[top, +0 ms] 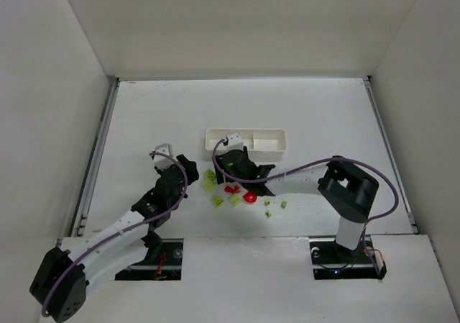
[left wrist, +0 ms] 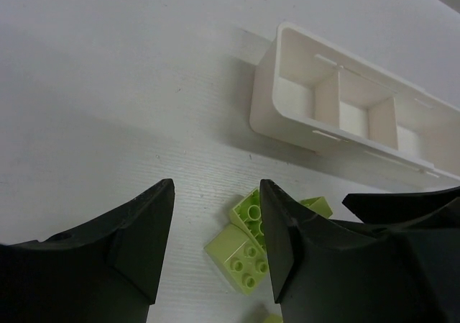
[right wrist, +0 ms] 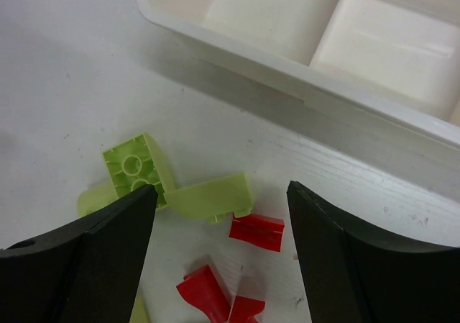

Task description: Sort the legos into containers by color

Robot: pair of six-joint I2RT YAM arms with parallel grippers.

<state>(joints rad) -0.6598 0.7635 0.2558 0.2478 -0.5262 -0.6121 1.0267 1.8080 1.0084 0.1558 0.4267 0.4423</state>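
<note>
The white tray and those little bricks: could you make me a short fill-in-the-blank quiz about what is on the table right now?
1. The legos come in two colours, yellow-green and ____.
2. All the legos in view lie on the ____, none in the tray.
3. Every tray compartment that shows is ____.
4. The left end effector and the right end effector both have their fingers ____.

Missing words: red; table; empty; open.
</note>
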